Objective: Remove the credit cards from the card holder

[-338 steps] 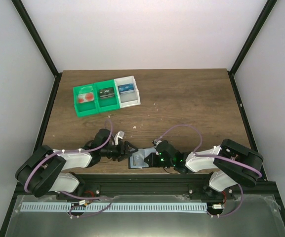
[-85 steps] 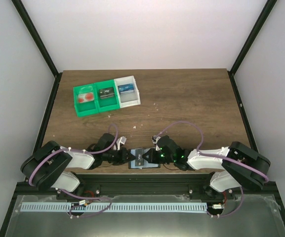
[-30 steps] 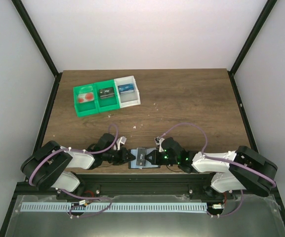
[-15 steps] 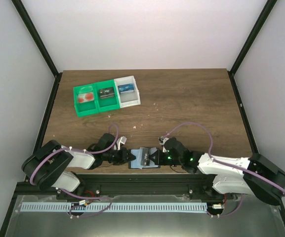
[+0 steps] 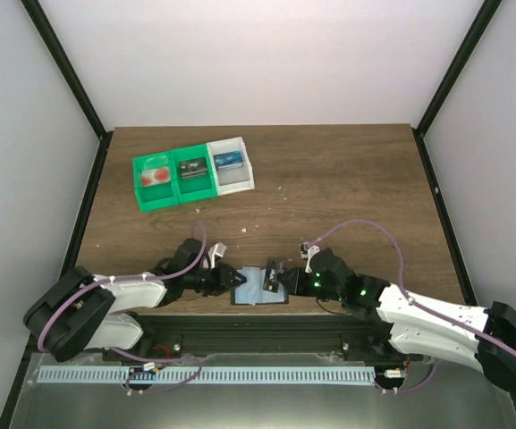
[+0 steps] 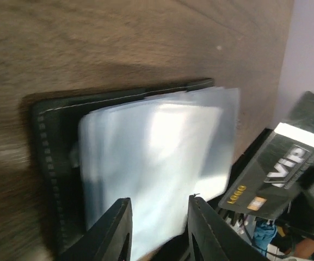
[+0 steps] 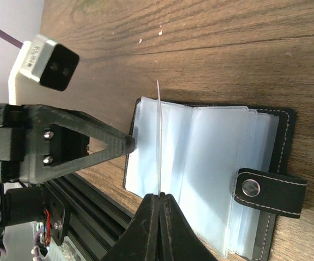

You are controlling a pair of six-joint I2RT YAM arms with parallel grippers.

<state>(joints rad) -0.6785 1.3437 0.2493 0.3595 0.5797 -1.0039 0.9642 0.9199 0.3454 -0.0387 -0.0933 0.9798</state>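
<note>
Wooden table fills the middle of the top view. A green-and-white tray sits at its upper left. The tray's left compartment holds a red-and-pale credit card, well apart from both arms.

The card holder lies open and flat at the bottom centre of the top view, at the table's near edge, between the two pincers. In the left wrist view the card holder shows a black stitched border with pale blue sleeves fanned on top. In the right wrist view the card holder has its closing tab lying across the lower right corner, snap facing up.

Left pincer sits at the holder's left edge. Its fingers are apart with nothing between them in the left wrist view, at the bottom centre of that frame over the holder's edge. From the right wrist view the left pincer has a fingertip touching the left rim of the sleeves. Cannot tell if it presses down.

Right pincer is just right of the holder and clamped on a black VIP card. In the right wrist view the pincer is closed at the bottom centre, and the card shows edge-on as a thin upright line in front of the sleeves. The left wrist view shows the card at the right of the frame, tilted, clear of the sleeves, with gold print on it.
</note>
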